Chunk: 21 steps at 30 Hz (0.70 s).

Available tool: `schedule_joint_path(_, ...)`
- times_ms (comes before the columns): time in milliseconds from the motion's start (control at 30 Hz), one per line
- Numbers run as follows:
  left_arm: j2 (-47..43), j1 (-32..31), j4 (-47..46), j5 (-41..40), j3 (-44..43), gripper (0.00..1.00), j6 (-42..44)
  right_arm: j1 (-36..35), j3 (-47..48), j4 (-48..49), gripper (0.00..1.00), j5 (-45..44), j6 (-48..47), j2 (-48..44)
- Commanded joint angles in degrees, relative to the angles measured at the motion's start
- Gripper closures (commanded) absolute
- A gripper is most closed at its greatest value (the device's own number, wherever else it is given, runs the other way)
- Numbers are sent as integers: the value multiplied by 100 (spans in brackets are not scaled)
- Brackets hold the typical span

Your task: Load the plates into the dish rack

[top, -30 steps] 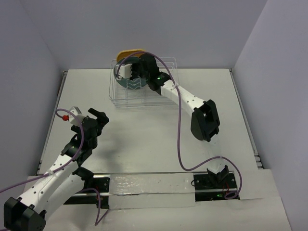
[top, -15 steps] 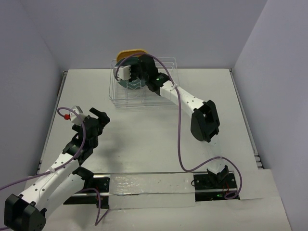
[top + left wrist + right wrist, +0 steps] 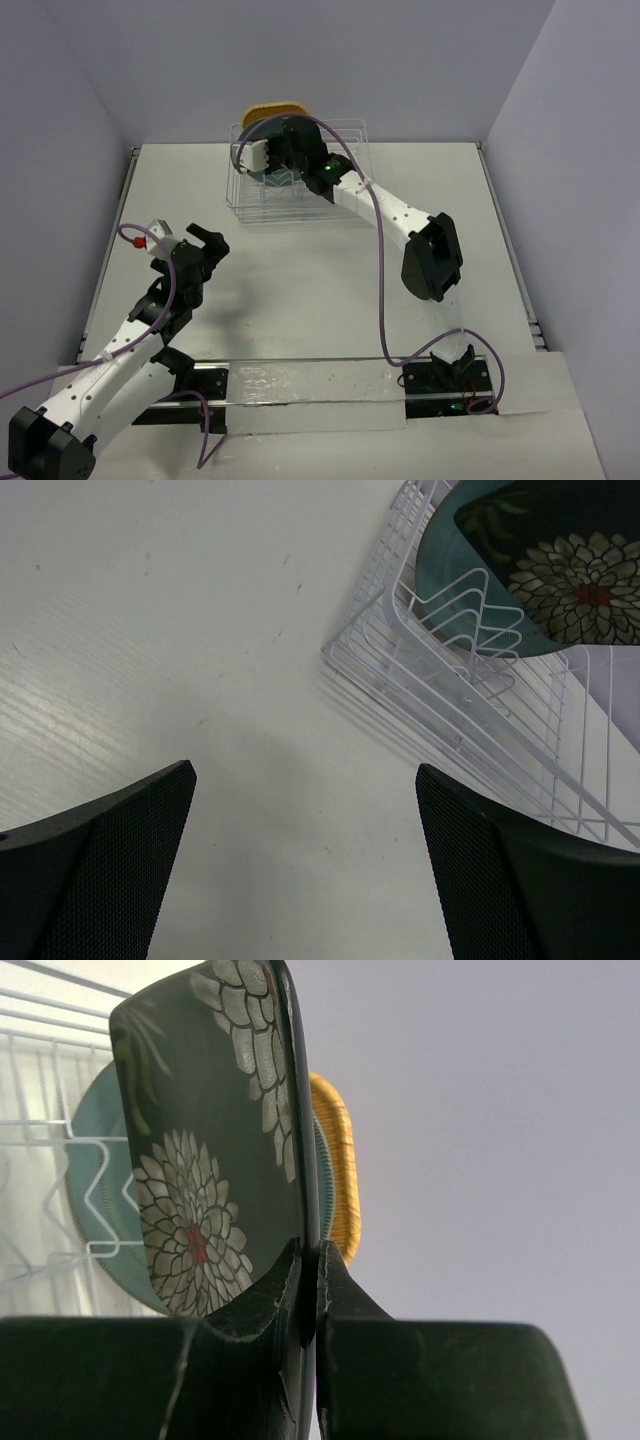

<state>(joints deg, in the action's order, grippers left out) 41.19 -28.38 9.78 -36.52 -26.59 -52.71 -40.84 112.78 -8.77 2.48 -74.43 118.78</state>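
Your right hand (image 3: 308,1260) pinches the dark floral plate (image 3: 215,1160) by its edge, holding it upright at the dish rack (image 3: 290,205), at twelve o'clock on the desk (image 3: 300,290). Behind it stand the teal plate (image 3: 95,1210) and the orange-tan plate (image 3: 338,1160). Your left hand (image 3: 305,772) hovers near nine o'clock, jaws wide, holding nothing.

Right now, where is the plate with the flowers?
In the right wrist view, the flowery plate stands on edge in the right tool, at the dish rack far across the table, beside the teal plate.
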Motion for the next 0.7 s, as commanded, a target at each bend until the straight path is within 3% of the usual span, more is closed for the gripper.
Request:
schedule_joint_path(0, -86, 19, -254, 151, -27, 1, 96, -38, 117, 938, 100, -169, -162, -662)
schedule_joint_path(667, -9, 24, -354, 103, 66, 1, 136, 109, 220, 991, 100, -136, -54, 122)
